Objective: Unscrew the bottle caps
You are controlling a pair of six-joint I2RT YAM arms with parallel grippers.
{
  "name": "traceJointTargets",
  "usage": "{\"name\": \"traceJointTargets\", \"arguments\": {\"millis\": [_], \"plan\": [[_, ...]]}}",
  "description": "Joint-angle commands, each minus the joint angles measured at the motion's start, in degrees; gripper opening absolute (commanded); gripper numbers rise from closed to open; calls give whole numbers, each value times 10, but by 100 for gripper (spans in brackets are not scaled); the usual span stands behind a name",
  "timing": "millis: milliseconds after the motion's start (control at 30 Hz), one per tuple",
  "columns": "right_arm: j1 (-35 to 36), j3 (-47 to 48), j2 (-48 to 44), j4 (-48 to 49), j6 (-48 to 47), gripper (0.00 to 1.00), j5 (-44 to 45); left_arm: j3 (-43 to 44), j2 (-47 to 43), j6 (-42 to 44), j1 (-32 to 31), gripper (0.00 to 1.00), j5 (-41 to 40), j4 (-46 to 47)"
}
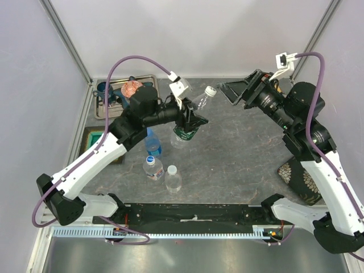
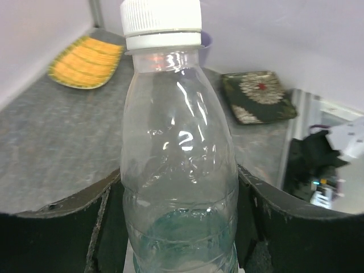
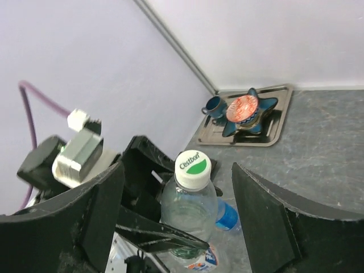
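Note:
My left gripper [image 1: 190, 122] is shut on the body of the greenish bottle [image 1: 196, 105], which it holds above the table, tilted toward the right arm. Both jaws press the bottle [image 2: 179, 170] at its sides. The white cap [image 2: 161, 23] sits on the neck. My right gripper [image 1: 227, 94] stands open just right of that cap [image 1: 210, 91], its fingers [image 3: 261, 216] spread wide on either side of the cap [image 3: 193, 169] without touching it. Three more bottles stand on the table: a blue-tinted one [image 1: 152, 142], a labelled one [image 1: 152, 168] and a plain clear one [image 1: 173, 178].
A metal tray [image 1: 145, 79] at the back left carries a blue star-shaped dish [image 1: 132, 89] and a small blue cup [image 1: 103, 88]. A green-lined dish [image 1: 92, 136] lies at the left edge, a dark floral dish [image 1: 298, 176] at the right. A yellow dish [image 2: 88, 54] shows beyond the bottle.

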Motion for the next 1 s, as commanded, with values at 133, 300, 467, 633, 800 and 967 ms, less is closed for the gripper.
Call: {"name": "traceJointTargets", "arguments": {"millis": [133, 300, 467, 633, 800, 967], "plan": [[11, 4, -1, -10, -32, 81, 86, -114, -50, 139, -78, 38, -282, 177], [55, 12, 16, -26, -62, 79, 97, -135, -54, 140, -81, 36, -290, 215], [84, 7, 40, -39, -72, 79, 113, -137, -55, 148, -87, 35, -287, 228], [91, -18, 48, -24, -67, 78, 134, -136, -53, 155, -93, 34, -287, 228], [91, -38, 41, 17, -60, 77, 143, -140, -54, 158, -94, 34, -285, 228], [91, -44, 42, 42, -58, 77, 153, -146, -54, 158, -95, 34, -283, 232]]}}
